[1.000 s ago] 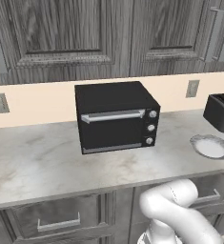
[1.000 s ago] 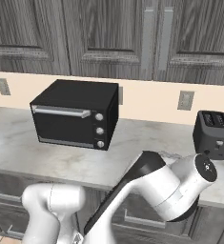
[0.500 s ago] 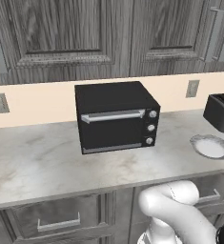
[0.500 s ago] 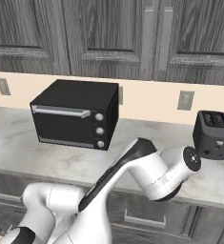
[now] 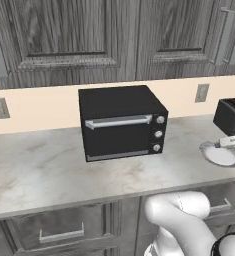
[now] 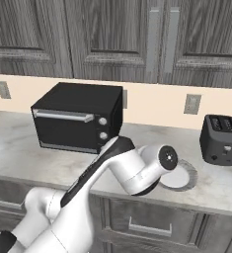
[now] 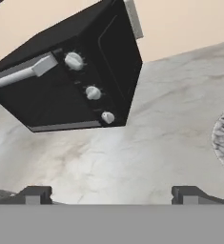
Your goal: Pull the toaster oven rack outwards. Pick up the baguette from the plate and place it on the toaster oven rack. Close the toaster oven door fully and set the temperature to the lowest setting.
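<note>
Basically you're at the very start: the toaster oven [image 5: 120, 122] sits on the marble counter [image 5: 39, 170] with the toaster oven door [image 5: 118, 134] shut upright, so the rack can't be seen and nothing has been pulled out. The baguette isn't clearly visible; the pale thing at the far rim of the plate [image 5: 222, 154] in the left base view is your own gripper. So all steps look undone: open the door, pull the rack, move the bread, close up, turn the temperature knob down. The gripper [image 7: 108, 194] hangs empty with its jaws spread wide, the two dark finger tips [image 7: 35, 194] far apart at the bottom of the hand view, over bare counter in front of the oven's knob side and not touching anything. The oven is a boxy matte black case with a long silver bar handle [image 5: 118, 121] across the top of the door and three small round pale knobs [image 5: 159, 133] stacked in a column to the right of the door. The plate is round, shallow, white-grey with a raised rim, well to the right of the oven and just in front of the smaller black slot toaster [image 6: 221, 140]. The counter is smooth veined grey-beige stone; the cabinets [image 5: 89, 35] above are dark grey wood grain with panel doors. The wall behind is flat peach with grey outlets [image 6: 191, 104].
</note>
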